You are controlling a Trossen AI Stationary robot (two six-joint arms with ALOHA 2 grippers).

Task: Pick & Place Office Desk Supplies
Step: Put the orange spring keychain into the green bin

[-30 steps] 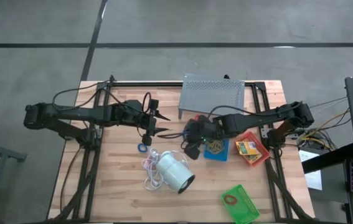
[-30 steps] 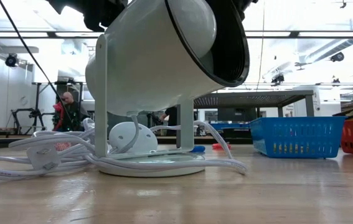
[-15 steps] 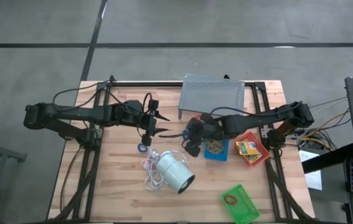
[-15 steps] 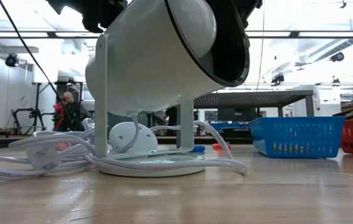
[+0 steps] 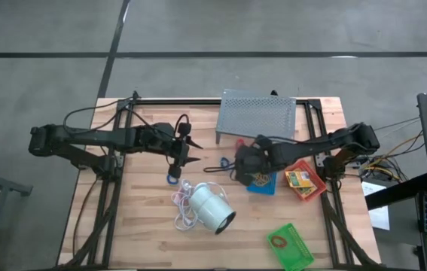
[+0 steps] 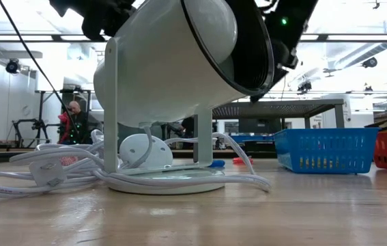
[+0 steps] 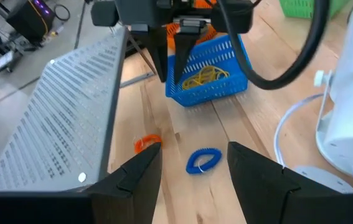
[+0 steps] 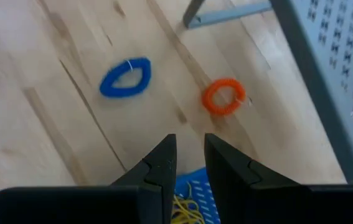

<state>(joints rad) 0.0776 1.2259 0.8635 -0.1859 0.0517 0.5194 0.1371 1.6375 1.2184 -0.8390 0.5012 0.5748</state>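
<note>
Green tray (image 5: 291, 246) lies nearest, at right. Mid-table, the right gripper (image 8: 187, 163) hangs over the blue tray (image 7: 208, 74) of tan rubber bands (image 7: 205, 76), fingers narrowly parted, empty. Beyond lie the blue loop (image 8: 125, 78) and red loop (image 8: 223, 96). The left gripper (image 7: 192, 169) stands released.

A big white cylinder (image 5: 213, 208) lies on the wooden table (image 5: 145, 233), with its white cord (image 5: 181, 202) coiled just beside it. A grey perforated metal stand (image 5: 257, 114) stands near the table's far edge.
</note>
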